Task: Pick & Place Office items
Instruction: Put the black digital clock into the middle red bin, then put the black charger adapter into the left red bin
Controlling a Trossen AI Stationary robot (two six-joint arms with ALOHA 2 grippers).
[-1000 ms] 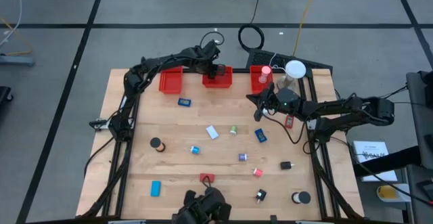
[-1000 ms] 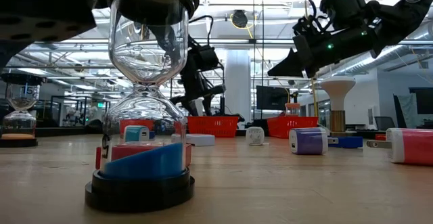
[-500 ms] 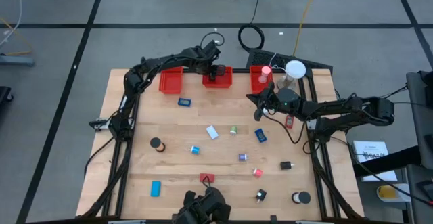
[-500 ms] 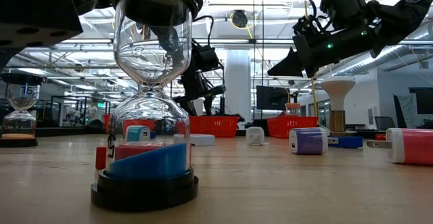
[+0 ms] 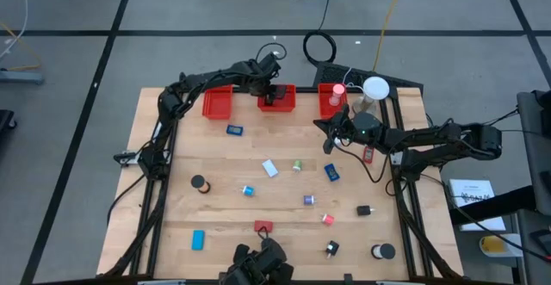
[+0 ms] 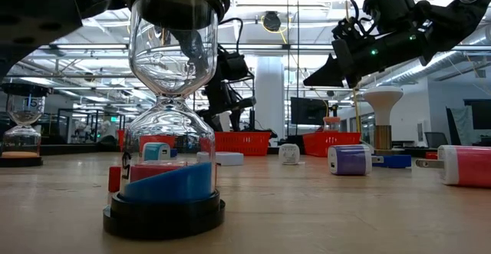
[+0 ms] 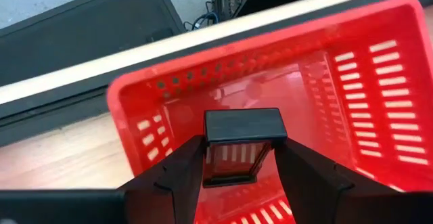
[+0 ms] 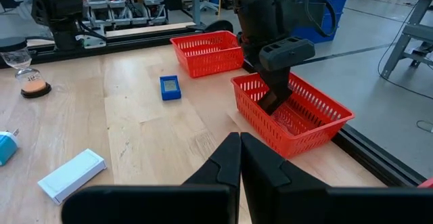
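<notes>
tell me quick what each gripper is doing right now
Left gripper: releasing a black block over the middle red bin.
Right gripper: shut, empty.

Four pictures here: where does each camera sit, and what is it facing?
High: overhead, looking straight down; both arms show.
Low: table height, behind an hourglass; arms enter from above.
Left wrist: above the middle red bin; left gripper is releasing a black item.
Right wrist: right gripper shut, facing that same bin.
</notes>
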